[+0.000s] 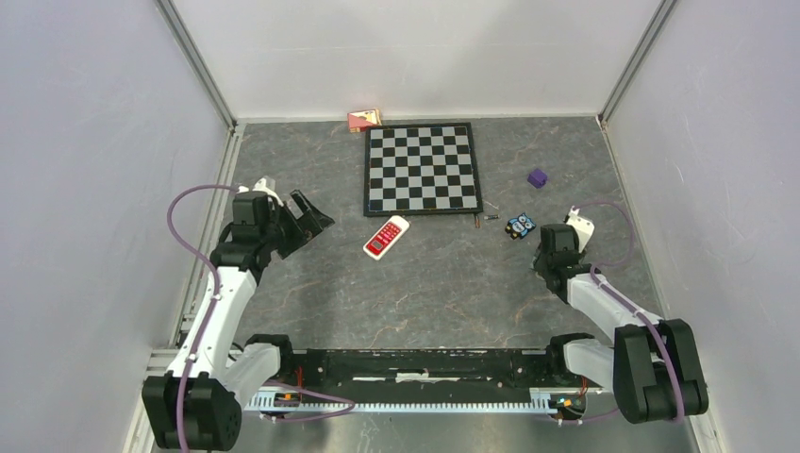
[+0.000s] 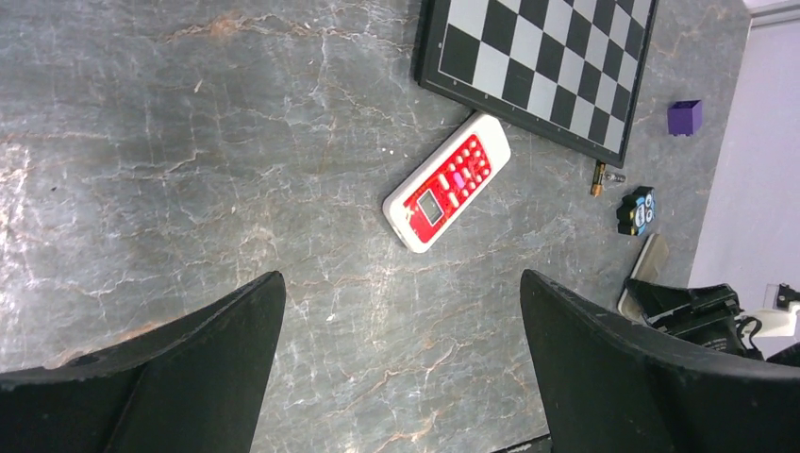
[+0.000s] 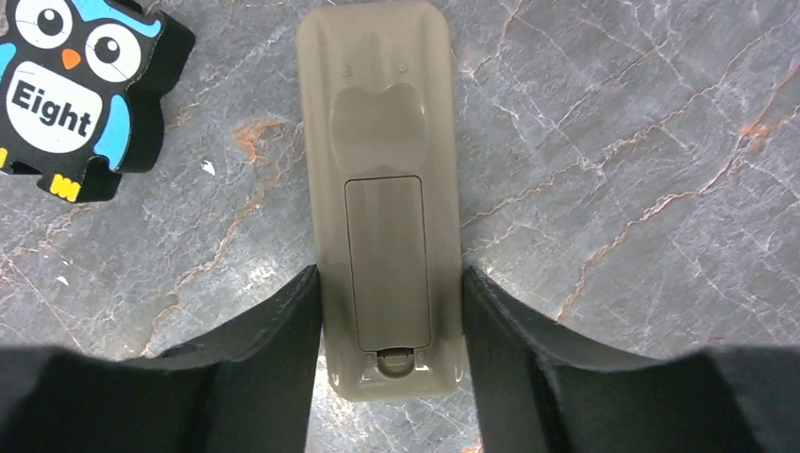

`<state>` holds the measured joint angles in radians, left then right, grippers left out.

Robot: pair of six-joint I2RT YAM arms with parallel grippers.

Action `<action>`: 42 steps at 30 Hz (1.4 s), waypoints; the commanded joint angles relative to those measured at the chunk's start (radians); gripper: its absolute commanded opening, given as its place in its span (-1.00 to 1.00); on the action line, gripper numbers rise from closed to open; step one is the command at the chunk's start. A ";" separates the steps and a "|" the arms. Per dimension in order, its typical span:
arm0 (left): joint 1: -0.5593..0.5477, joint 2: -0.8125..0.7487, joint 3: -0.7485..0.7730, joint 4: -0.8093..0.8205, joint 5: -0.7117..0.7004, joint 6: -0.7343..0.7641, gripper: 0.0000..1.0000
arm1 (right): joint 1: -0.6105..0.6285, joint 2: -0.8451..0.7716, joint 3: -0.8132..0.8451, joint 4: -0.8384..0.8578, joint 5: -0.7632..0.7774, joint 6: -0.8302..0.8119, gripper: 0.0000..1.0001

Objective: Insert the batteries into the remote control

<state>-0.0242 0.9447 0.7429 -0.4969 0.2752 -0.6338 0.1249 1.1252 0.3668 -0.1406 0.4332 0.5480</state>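
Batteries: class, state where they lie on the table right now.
Top external view: the batteries lie right of centre, just off the chessboard's near right corner, with the owl tile further right.

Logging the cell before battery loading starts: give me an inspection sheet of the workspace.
Surface: grey marbled tabletop, flat.
Job's things: beige plastic remote back up, cover closed; small dark batteries loose on the tabletop.
Clutter: black-and-white chessboard, red-and-white remote, purple cube, blue owl-printed block, pink box.
Claws: left claw open, empty; right claw half open around beige remote.
Cables: purple cables loop beside both arms.
Surroundings: plain grey walls, metal corner posts.
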 commanded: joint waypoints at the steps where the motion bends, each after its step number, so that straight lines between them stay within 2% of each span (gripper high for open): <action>1: -0.038 0.040 0.007 0.079 0.018 0.057 0.99 | -0.007 0.024 0.026 -0.059 -0.024 0.029 0.30; 5: -0.161 0.127 0.058 0.087 -0.078 0.083 0.99 | -0.007 -0.025 0.096 -0.105 -0.023 -0.001 0.60; 8: -0.259 0.222 0.119 0.098 -0.139 0.116 0.99 | -0.007 -0.052 0.174 -0.124 -0.039 -0.050 0.70; 12: -0.360 0.368 0.204 0.107 -0.194 0.230 0.99 | -0.008 -0.060 0.215 -0.045 -0.144 -0.116 0.70; 15: -0.423 0.498 0.284 0.107 -0.183 0.341 0.99 | -0.007 -0.038 0.235 0.001 -0.240 -0.129 0.69; 20: -0.530 0.683 0.403 0.059 -0.226 0.478 0.97 | 0.001 -0.004 0.253 0.016 -0.308 -0.130 0.68; 27: -0.556 0.872 0.493 -0.019 -0.378 0.560 0.94 | 0.002 0.011 0.250 0.007 -0.332 -0.145 0.69; 30: -0.556 0.899 0.507 -0.028 -0.355 0.572 0.88 | 0.002 0.015 0.243 0.002 -0.340 -0.140 0.69; 32: -0.556 0.910 0.508 -0.029 -0.332 0.579 0.82 | 0.002 0.016 0.235 0.004 -0.345 -0.134 0.69; 36: -0.558 0.931 0.506 -0.042 -0.278 0.588 0.55 | 0.002 0.032 0.239 -0.006 -0.349 -0.127 0.66; 42: -0.565 0.927 0.493 -0.059 -0.243 0.579 -0.11 | 0.007 0.049 0.246 0.010 -0.412 -0.126 0.63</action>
<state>-0.5831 1.8606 1.2152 -0.5438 -0.0158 -0.0841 0.1246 1.1667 0.5831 -0.1661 0.0811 0.4221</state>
